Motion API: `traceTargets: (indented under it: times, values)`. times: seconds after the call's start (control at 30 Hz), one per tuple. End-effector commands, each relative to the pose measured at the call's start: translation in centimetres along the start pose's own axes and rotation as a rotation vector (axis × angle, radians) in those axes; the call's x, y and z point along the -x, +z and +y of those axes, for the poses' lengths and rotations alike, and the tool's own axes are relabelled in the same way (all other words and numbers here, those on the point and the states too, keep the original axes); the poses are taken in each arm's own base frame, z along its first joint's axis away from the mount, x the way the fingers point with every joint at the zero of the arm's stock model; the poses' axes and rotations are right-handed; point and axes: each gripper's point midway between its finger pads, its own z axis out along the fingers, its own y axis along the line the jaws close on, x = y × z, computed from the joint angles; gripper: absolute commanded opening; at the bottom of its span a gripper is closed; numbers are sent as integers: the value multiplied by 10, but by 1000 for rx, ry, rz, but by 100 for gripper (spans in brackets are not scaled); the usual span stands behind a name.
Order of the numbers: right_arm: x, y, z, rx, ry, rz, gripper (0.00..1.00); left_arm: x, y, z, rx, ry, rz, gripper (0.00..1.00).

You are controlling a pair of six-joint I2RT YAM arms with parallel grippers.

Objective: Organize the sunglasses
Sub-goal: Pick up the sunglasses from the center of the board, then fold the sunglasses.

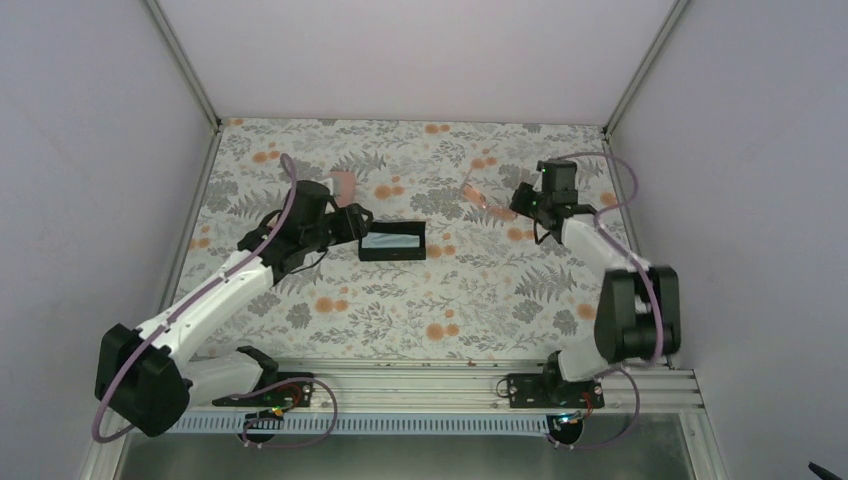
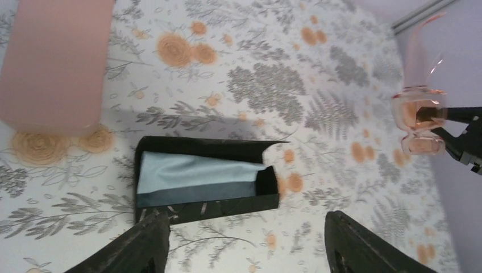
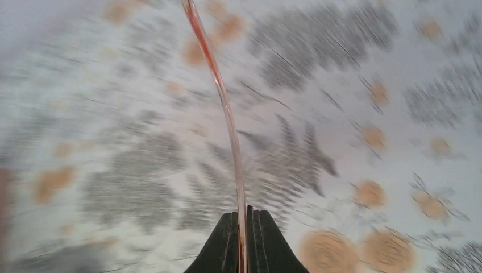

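Note:
The pale orange-pink sunglasses (image 1: 478,194) hang above the mat at the back right, and they also show at the right edge of the left wrist view (image 2: 419,120). My right gripper (image 1: 518,201) is shut on one thin temple arm (image 3: 227,119), which runs up from between the closed fingertips (image 3: 245,219). The right wrist view is blurred by motion. My left gripper (image 2: 247,250) is open and holds nothing. It hovers just off the back left corner of an open black case (image 2: 204,199) with a light-blue cloth (image 2: 193,170) inside it, and in the top view it (image 1: 352,222) sits left of that case (image 1: 392,243).
A pink oblong case (image 2: 54,62) (image 1: 343,184) lies on the floral mat (image 1: 420,300) behind the left gripper. Grey walls with metal corner posts (image 1: 185,60) close in the back and sides. A metal rail (image 1: 450,385) runs along the near edge.

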Motion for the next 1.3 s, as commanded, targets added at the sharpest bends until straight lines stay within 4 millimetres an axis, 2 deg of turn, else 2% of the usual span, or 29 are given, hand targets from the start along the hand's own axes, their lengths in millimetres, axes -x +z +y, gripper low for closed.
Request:
traceTargets:
  times: [0.0, 0.03, 0.13, 0.23, 0.33, 0.43, 0.53, 0.6, 0.7, 0.77, 0.8, 0.9, 1.03, 1.2, 1.27]
  values:
    - [35, -74, 87, 360, -186, -239, 4, 22, -28, -38, -174, -37, -60, 70]
    - [36, -99, 109, 452, -225, -285, 4, 25, -34, -47, -218, -41, -61, 72]
    - [30, -154, 157, 677, -316, -382, 4, 30, -55, -77, -369, -45, -56, 73]
    - [20, -203, 196, 856, -399, -458, 4, 34, -80, -106, -523, -53, -47, 76]
    - [12, -242, 225, 996, -450, -509, 4, 36, -103, -133, -677, -56, -34, 77]
    - [9, -267, 240, 1085, -451, -536, 4, 32, -117, -151, -795, -70, 9, 77]
    - [18, -272, 244, 1070, -344, -518, 4, 30, -125, -160, -833, -56, -6, 77]
    - [28, -259, 239, 997, -200, -453, 4, 34, -124, -157, -774, -12, -80, 76]
    - [26, -241, 235, 943, -17, -303, 4, 41, -122, -150, -702, 74, -222, 71]
    - [18, -236, 238, 945, 37, -218, 4, 42, -118, -148, -690, 124, -288, 63]
    - [15, -230, 237, 929, 78, -169, 4, 42, -122, -155, -734, 179, -328, 61]
    - [-1, -218, 237, 888, 164, -10, 4, 31, -125, -168, -789, 347, -397, 59]
    - [-22, -225, 249, 944, 198, 127, 4, 29, -129, -185, -796, 528, -476, 59]
    - [-45, -234, 262, 988, 199, 241, 4, 38, -139, -198, -832, 585, -551, 54]
    - [-52, -236, 266, 998, 197, 275, 4, 38, -140, -203, -849, 606, -549, 48]
